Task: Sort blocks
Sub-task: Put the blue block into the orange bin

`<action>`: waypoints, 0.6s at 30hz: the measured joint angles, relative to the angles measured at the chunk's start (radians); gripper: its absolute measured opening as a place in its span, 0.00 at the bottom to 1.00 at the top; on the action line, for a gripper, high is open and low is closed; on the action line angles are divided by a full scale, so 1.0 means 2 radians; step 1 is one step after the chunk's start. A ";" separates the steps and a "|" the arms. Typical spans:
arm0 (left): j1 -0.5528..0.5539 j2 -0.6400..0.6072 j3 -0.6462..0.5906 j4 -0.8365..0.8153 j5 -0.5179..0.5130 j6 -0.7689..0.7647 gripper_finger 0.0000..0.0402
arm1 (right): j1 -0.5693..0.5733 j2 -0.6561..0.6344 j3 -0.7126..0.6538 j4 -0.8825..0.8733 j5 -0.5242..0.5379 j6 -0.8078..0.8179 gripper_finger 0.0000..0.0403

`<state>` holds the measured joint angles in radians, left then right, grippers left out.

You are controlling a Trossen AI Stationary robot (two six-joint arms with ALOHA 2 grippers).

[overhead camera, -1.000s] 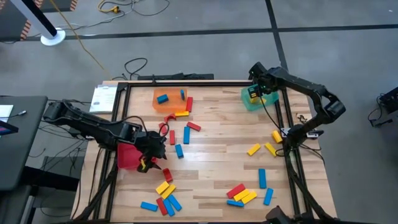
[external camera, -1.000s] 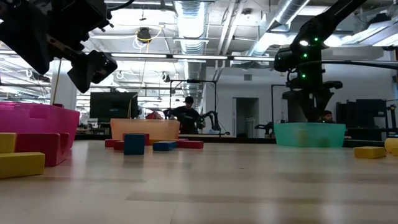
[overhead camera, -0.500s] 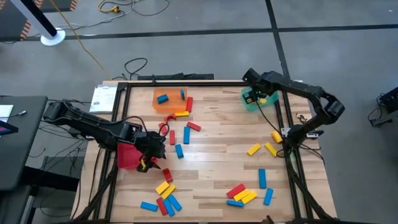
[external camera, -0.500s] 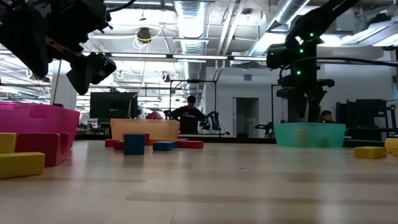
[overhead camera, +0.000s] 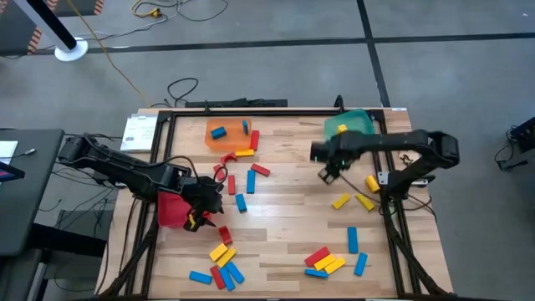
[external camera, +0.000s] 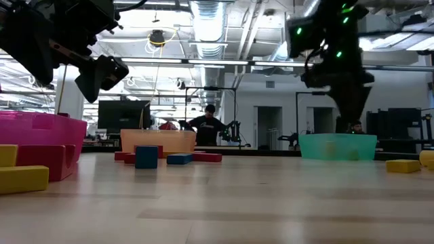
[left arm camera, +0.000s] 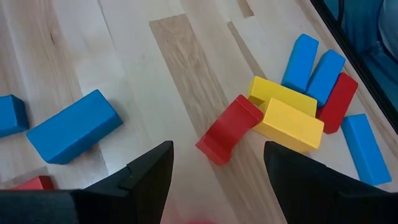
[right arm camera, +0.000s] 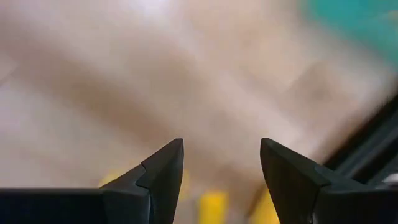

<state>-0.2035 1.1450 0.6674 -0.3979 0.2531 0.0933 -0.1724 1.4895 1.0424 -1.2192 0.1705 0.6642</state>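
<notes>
Two yellow blocks point(overhead camera: 351, 200) lie just below-right of the right gripper point(overhead camera: 324, 174), whose fingers are spread and empty at right of centre. The left gripper point(overhead camera: 205, 219), also open and empty, hangs at lower left just above a red block point(left arm camera: 229, 129).

A robotics lab: exposed ceiling ducts point(external camera: 210, 20), monitors point(external camera: 123, 115), concrete floor point(overhead camera: 267, 58).
</notes>
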 joint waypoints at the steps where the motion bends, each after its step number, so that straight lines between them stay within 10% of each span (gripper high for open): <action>1: 0.000 0.000 0.000 0.002 0.000 0.001 0.61 | 0.026 0.000 0.000 0.000 -0.018 0.017 0.56; 18: 0.000 0.000 0.000 0.041 0.000 0.047 0.61 | 0.403 0.002 -0.002 0.048 -0.077 0.542 0.56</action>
<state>-0.2035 1.1450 0.6674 -0.3157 0.2539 0.1873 0.6326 1.4929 1.0392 -1.1230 0.0173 1.7491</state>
